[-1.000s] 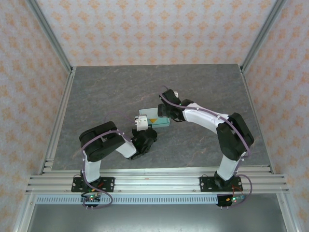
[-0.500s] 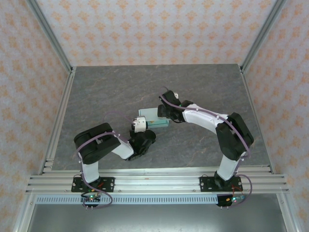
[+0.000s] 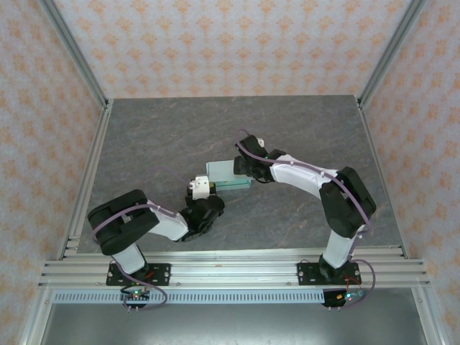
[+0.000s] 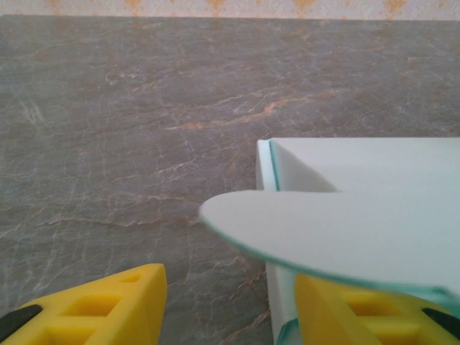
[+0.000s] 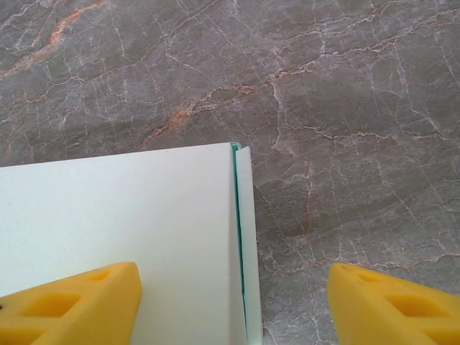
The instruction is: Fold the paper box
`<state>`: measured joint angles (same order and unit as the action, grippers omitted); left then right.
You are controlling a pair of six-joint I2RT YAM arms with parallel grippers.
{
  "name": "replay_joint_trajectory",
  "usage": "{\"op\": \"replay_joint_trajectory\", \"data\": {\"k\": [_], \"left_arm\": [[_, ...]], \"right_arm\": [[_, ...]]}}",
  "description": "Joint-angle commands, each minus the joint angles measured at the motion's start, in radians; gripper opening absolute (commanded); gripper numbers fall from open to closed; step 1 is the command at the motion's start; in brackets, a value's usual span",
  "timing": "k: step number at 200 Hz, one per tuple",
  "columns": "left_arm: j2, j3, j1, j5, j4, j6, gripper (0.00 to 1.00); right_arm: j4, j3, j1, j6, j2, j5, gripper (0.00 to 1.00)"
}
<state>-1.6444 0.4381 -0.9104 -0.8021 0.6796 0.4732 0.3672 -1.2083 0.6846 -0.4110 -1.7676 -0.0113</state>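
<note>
The paper box (image 3: 228, 174) lies in the middle of the bench (image 3: 144, 136) between the two arms, its mint card already raised into a shallow box shape. The right jaws stand parted astride its right-hand edge, one finger (image 5: 72, 302) over the top panel, gripping nothing; we judge they are there to steady it. The left jaws are spread too, unclenched, at the near left corner beneath a rounded flap (image 4: 323, 237), likely placed to tuck it in.

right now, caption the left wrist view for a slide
Mint paper box, its rounded flap jutting out above the open left fingers
</note>
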Motion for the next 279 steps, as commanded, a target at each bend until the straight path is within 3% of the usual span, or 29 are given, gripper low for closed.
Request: {"op": "replay_joint_trajectory", "data": {"k": [1,35,72,100,119,136,168,206,279], "left_arm": [[0.111,-0.035,-0.012,0.023,-0.169,0.056,0.51],[0.358,-0.054,-0.012,0.129,-0.473,0.115,0.52],[0.725,-0.036,0.002,0.236,-0.777,0.097,0.56],[0.869,0.048,0.137,0.409,-0.885,0.067,0.58],[0.821,0.107,0.272,0.588,-0.859,0.067,0.58],[0.69,0.178,0.362,0.716,-0.82,0.067,0.6],[0.404,0.339,0.421,0.86,-0.763,0.03,0.62],[0.161,0.474,0.444,0.898,-0.788,-0.017,0.62],[0.014,0.402,0.453,0.877,-0.761,-0.035,0.58]], "right_arm": [[0.061,-0.013,0.009,0.001,-0.041,-0.028,0.69],[0.064,-0.015,0.009,0.005,-0.043,-0.034,0.69],[0.055,-0.009,0.011,0.012,-0.047,-0.033,0.69],[0.055,-0.009,0.011,0.023,-0.047,-0.036,0.69],[0.058,-0.011,0.012,0.031,-0.048,-0.044,0.68],[0.057,-0.008,0.012,0.037,-0.049,-0.049,0.68],[0.056,-0.012,0.013,0.043,-0.057,-0.051,0.68],[0.061,-0.029,0.013,0.061,-0.081,-0.062,0.68],[0.015,-0.001,0.011,0.102,-0.137,-0.082,0.68]]}}
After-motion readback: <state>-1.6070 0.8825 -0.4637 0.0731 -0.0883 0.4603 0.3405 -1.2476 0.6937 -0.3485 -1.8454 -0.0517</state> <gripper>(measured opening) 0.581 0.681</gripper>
